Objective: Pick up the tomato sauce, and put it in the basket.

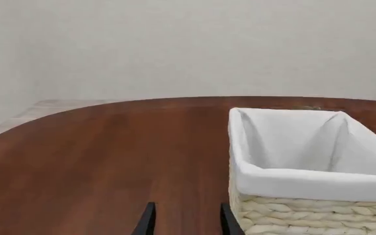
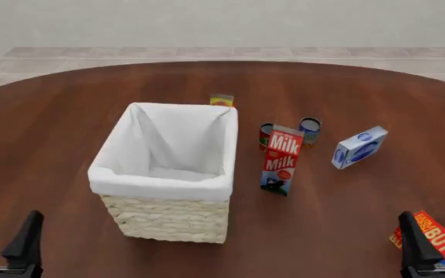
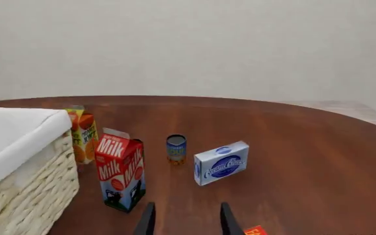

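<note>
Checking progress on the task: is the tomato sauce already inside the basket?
No, the tomato sauce stands on the table behind the milk carton, outside the basket.

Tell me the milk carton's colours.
Red and white, blue near the base; milk carton shows best in the right wrist view.

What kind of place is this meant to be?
Probably a simulated dining or kitchen table: a round wooden table holding a lined wicker basket, a milk carton and small cans.
</note>
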Motion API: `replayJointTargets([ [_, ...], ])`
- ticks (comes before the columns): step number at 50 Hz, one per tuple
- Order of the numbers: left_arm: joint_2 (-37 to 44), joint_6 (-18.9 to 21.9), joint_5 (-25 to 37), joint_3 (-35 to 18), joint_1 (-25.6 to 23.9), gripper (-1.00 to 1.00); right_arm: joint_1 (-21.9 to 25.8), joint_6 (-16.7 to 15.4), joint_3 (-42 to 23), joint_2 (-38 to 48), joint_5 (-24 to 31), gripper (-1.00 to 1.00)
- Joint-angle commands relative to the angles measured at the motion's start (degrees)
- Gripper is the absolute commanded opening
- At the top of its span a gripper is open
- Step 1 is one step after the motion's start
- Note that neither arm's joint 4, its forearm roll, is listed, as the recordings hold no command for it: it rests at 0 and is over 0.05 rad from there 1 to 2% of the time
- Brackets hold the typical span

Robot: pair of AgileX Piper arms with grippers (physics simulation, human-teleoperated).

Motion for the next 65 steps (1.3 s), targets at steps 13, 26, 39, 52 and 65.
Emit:
replayJointTargets([
  [13,0.11,-0.04,-0.22,0.15,-0.65,1.00,-0.69,-0.01,-0.21,0.26,-0.08,1.00],
  [26,-0.03,0.23,0.73,-0.83,-0.67,1.00,-0.70,0.01,-0.67,0.10,0.56,1.00],
  [39,0.28,0.23,0.96,-1.29,-0.68,1.00,3.84,1.94,-17.90,16.83,9.18,1.00],
  [52,0.05,0.57,0.90,-1.27,-0.72,1.00,7.24,6.12,-39.52,33.60,25.21,1.00],
  [65,0.21,0.39,0.85,-1.23,-0.71,1.00,10.39,4.42,-62.00,49.27,41.59,1.00],
])
